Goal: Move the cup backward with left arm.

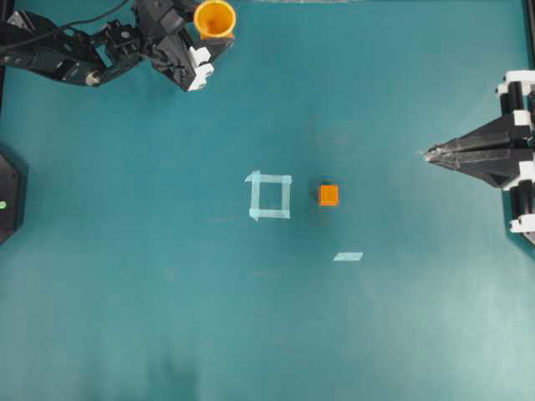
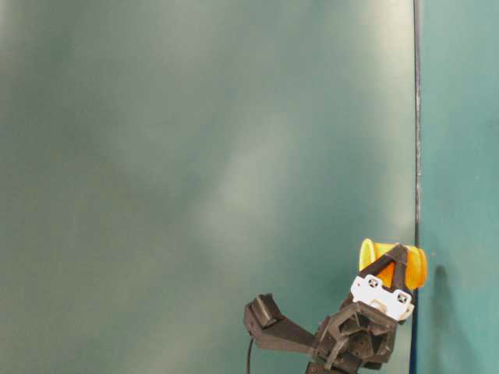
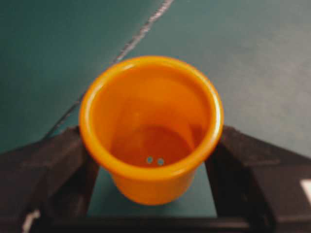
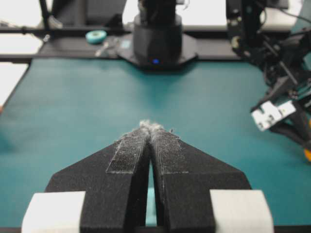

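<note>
The yellow-orange cup stands at the far back left of the teal table, by its edge. My left gripper is shut on the cup, one finger on each side of its body under the rim. In the left wrist view the cup fills the middle, its darker inside showing, with the black fingers pressed at both sides. In the table-level view the cup sits between the fingers near the table's seam. My right gripper is shut and empty at the right, its pads together in its wrist view.
A small orange cube sits near the table's middle, right of a pale tape square. A short tape strip lies in front of them. A black base stands at the left edge.
</note>
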